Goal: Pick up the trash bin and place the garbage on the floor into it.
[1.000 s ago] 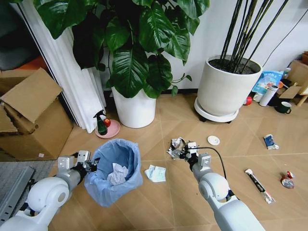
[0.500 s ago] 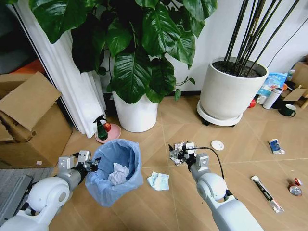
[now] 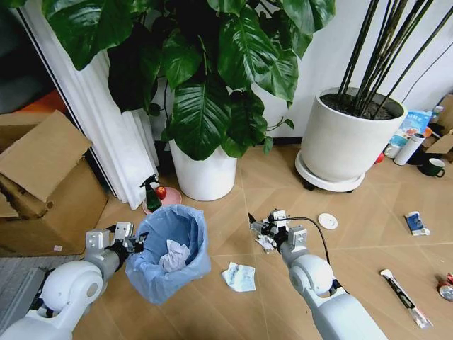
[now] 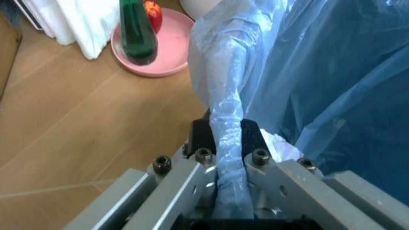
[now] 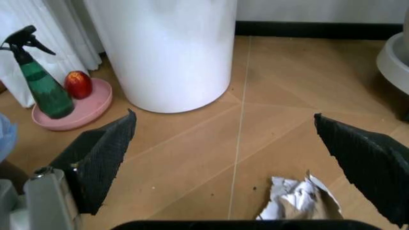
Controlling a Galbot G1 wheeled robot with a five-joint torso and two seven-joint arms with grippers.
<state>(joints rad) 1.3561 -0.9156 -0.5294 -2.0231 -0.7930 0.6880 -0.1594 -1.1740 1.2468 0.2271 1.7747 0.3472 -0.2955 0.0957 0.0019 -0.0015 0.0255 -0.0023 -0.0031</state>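
One wrapper (image 3: pixel 267 243) dropped (right pincer (image 3: pixel 267 224) opened).

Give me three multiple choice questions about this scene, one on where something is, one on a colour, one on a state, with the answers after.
1. Where does the spray bottle stand?
A. On the pink dish by the white plant pot
B. Inside the trash bin
C. On the cardboard box

2. What colour is the bag lining the trash bin?
A. Black
B. Light blue
C. Yellow

3. How is the right hand?
A. Shut on a can
B. Shut on the bin's rim
C. Open, above crumpled paper

Answers:
1. A: the bottle stands on the pink dish beside a red fruit, next to the white plant pot.
2. B: the crinkly liner is light blue; the left hand is shut on its edge.
3. C: the right wrist view shows the fingers spread wide, with crumpled paper on the floor between them.
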